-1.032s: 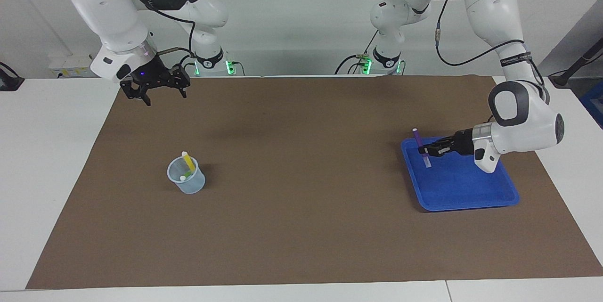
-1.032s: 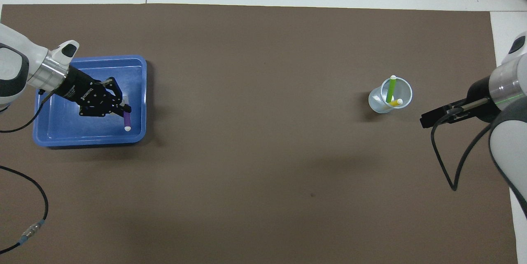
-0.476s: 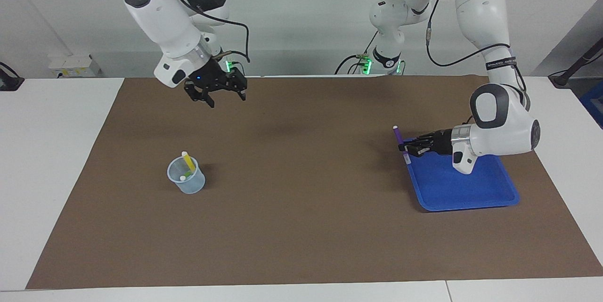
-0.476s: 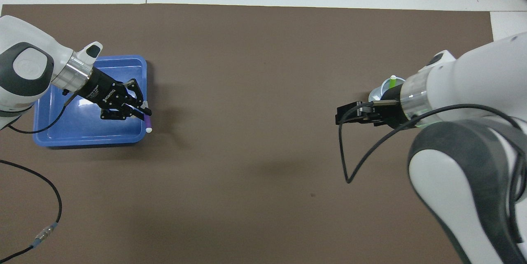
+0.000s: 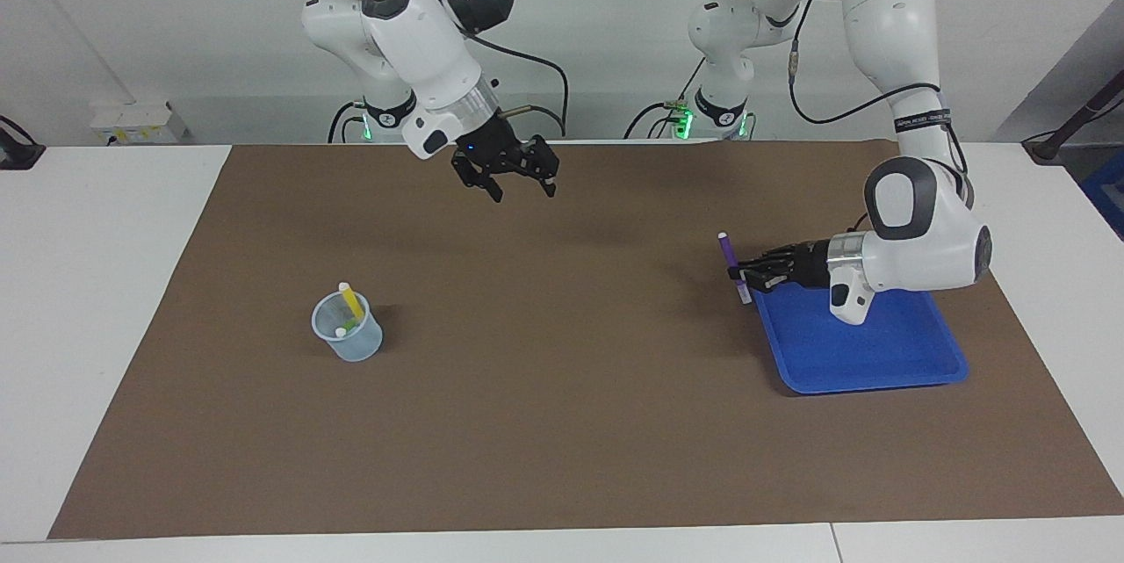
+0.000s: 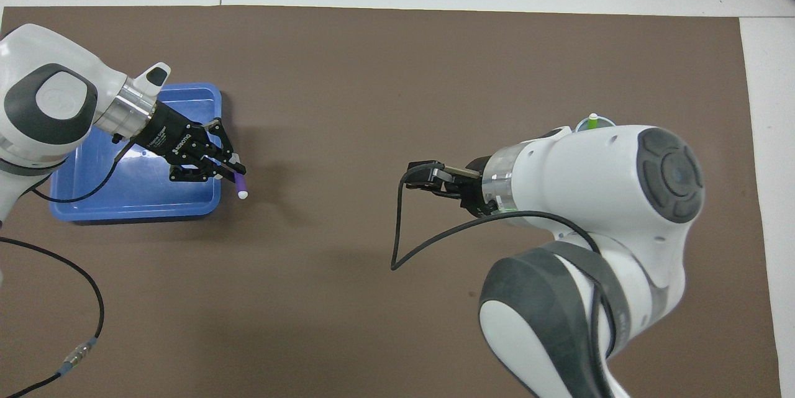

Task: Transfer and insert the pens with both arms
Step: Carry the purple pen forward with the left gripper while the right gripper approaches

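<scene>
Both arms have swung toward mid-worktop since the earlier frame. Right pincer (image 5: 518, 184), spread wide and empty, hovers over bare mat – likely readying for a handover. Left pincer (image 5: 745, 275) pinches the purple pen (image 5: 731, 264) upright at the blue tray (image 5: 865, 352) edge. Cup (image 5: 348, 333) already holds yellow pen (image 5: 351, 301) and green pen (image 6: 592, 122).

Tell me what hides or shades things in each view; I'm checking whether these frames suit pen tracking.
Overhead view: the right arm covers most of the cup; only the green pen tip shows. Facing view: soft shadows on the brown mat beside the cup and tray; the purple pen stands clear.
</scene>
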Controlling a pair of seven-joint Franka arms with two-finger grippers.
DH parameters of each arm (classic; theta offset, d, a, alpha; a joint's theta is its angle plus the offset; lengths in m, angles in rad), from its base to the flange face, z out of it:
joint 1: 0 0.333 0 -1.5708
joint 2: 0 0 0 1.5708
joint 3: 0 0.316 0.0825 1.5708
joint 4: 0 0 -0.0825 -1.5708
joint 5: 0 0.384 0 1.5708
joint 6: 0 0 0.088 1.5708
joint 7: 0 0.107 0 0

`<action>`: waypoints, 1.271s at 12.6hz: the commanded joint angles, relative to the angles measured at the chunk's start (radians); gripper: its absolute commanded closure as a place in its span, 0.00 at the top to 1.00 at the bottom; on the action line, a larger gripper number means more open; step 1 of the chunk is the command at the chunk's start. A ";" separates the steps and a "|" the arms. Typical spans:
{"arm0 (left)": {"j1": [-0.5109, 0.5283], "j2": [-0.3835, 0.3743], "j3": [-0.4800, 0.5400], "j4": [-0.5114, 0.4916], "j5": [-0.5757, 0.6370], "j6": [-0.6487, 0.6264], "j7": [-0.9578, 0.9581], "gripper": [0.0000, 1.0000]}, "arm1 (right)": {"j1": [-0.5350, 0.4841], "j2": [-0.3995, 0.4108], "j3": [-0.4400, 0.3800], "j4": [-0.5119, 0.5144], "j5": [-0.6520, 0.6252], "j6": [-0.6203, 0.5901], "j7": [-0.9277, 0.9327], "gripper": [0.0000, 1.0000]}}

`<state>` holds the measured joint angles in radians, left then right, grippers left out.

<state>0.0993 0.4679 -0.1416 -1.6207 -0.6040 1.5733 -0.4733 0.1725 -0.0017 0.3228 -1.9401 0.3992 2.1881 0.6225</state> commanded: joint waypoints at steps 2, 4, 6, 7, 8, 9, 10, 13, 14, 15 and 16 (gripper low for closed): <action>-0.041 -0.044 0.014 -0.057 -0.049 0.005 -0.056 0.00 | 0.076 0.041 -0.004 -0.010 0.026 0.116 0.124 1.00; -0.050 -0.049 0.014 -0.065 -0.112 0.005 -0.102 0.00 | 0.085 0.054 -0.004 -0.008 0.026 0.125 0.132 1.00; -0.082 -0.051 0.014 -0.065 -0.144 0.007 -0.146 0.00 | 0.108 0.071 -0.004 -0.006 0.026 0.172 0.164 1.00; -0.096 -0.051 0.014 -0.065 -0.160 0.007 -0.168 0.00 | 0.131 0.087 -0.004 -0.008 0.024 0.218 0.195 1.00; -0.114 -0.052 0.014 -0.067 -0.178 0.007 -0.192 0.00 | 0.160 0.094 -0.004 -0.006 0.026 0.245 0.226 1.00; -0.131 -0.052 0.014 -0.067 -0.193 0.013 -0.230 0.00 | 0.182 0.098 -0.005 -0.008 0.024 0.252 0.244 1.00; -0.154 -0.052 0.014 -0.070 -0.210 0.033 -0.285 0.00 | 0.194 0.098 -0.005 -0.006 0.017 0.265 0.258 1.00; -0.202 -0.064 0.014 -0.113 -0.252 0.091 -0.355 0.00 | 0.220 0.103 -0.007 -0.008 0.007 0.311 0.269 1.00; -0.202 -0.066 0.014 -0.114 -0.287 0.090 -0.376 0.00 | 0.223 0.103 -0.007 -0.010 0.003 0.311 0.269 1.00; -0.201 -0.066 0.014 -0.116 -0.318 0.086 -0.393 0.00 | 0.223 0.107 -0.007 -0.011 -0.005 0.311 0.269 1.00; -0.202 -0.068 0.013 -0.117 -0.332 0.083 -0.398 0.00 | 0.226 0.109 -0.007 -0.014 -0.008 0.311 0.269 0.99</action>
<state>-0.0973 0.4455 -0.1418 -1.6878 -0.8924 1.6398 -0.8451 0.3900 0.1011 0.3203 -1.9443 0.4040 2.4771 0.8760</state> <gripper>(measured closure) 0.833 0.000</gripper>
